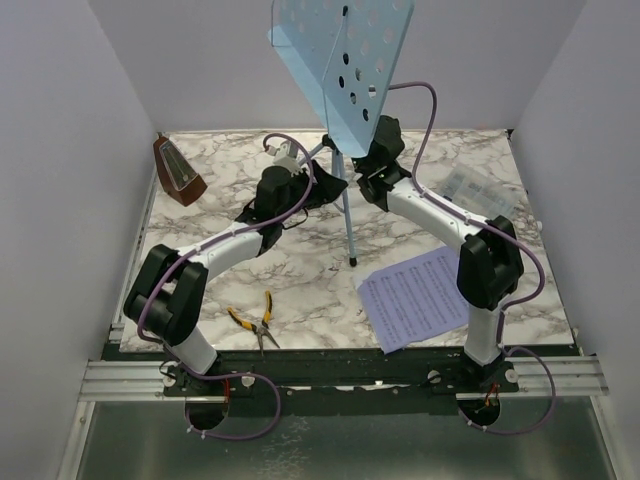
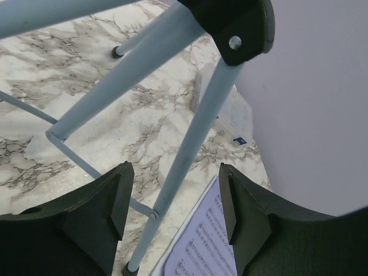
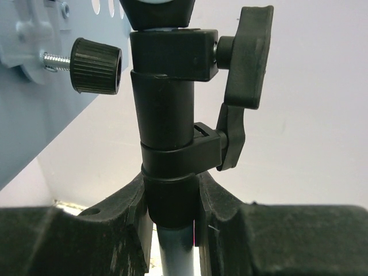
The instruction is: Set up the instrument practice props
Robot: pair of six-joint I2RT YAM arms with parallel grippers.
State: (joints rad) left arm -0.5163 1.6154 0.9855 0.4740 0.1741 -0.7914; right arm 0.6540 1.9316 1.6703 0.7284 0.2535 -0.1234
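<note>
The light blue music stand (image 1: 340, 60) stands upright at the back middle, its perforated desk tilted, one tripod foot (image 1: 352, 262) on the marble. My right gripper (image 1: 375, 165) is shut on the stand's black pole collar (image 3: 167, 132), just under the clamp lever. To the left of the pole my left gripper (image 1: 318, 185) is open. In the left wrist view a tripod leg (image 2: 190, 149) runs between the fingers (image 2: 115, 201) without touching them. The sheet of music (image 1: 415, 297) lies flat at the front right. The brown metronome (image 1: 178, 172) stands at the back left.
Yellow-handled pliers (image 1: 255, 320) lie near the front edge, left of centre. A clear plastic box (image 1: 475, 190) sits at the back right by the wall. White walls close in the table on three sides.
</note>
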